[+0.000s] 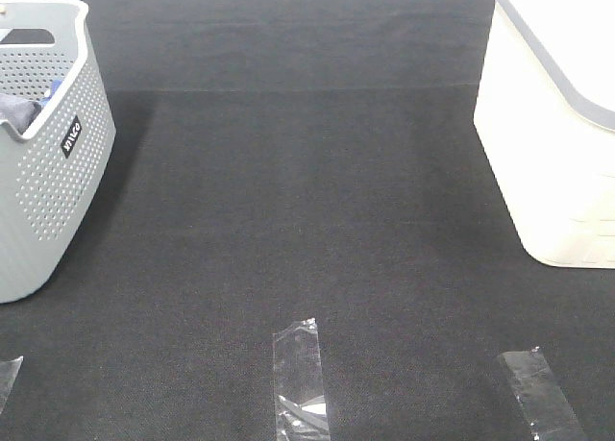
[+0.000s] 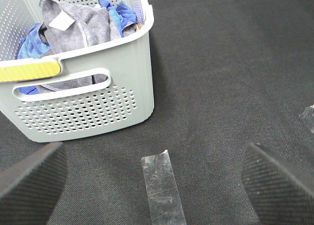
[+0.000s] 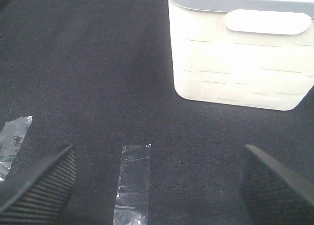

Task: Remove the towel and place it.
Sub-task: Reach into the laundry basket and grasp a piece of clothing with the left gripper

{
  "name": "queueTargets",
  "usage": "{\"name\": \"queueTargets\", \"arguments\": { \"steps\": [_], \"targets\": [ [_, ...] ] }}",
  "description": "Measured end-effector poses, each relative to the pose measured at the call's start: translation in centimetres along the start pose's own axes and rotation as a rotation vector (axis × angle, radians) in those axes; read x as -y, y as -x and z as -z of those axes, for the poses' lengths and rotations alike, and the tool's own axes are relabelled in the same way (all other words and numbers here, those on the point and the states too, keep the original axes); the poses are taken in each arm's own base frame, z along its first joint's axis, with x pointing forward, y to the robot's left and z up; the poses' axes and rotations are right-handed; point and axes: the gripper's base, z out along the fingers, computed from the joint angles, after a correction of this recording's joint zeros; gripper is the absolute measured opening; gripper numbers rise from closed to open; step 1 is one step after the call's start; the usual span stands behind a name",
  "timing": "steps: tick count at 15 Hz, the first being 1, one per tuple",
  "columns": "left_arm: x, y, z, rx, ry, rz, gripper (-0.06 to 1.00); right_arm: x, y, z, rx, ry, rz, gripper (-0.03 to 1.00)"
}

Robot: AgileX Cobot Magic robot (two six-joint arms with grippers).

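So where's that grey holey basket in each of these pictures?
Exterior high: grey basket at the left edge.
Left wrist: grey basket just beyond the nearest tape strip, grey towel inside.
Right wrist: not in it; a white bin shows instead.
Shared landmark: clear tape strips on the black mat.

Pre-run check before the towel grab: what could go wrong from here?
1. The towel lies bunched against the blue cloth in the grey basket; the left hand, open over the mat, may well pinch both.
2. Towel folds show behind the handle slot; lifting could snag there and drag the basket.
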Motion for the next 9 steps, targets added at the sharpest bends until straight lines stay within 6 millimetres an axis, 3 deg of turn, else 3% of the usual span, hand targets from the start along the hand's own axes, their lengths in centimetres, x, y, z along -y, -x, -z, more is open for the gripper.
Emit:
{"name": "queueTargets", "arguments": {
  "steps": [9],
  "targets": [
    [0.0,0.0,0.0,0.0,0.0,0.0,0.91,0.0,0.0,0.0,0.0,0.0,0.0,0.83]
  ]
}}
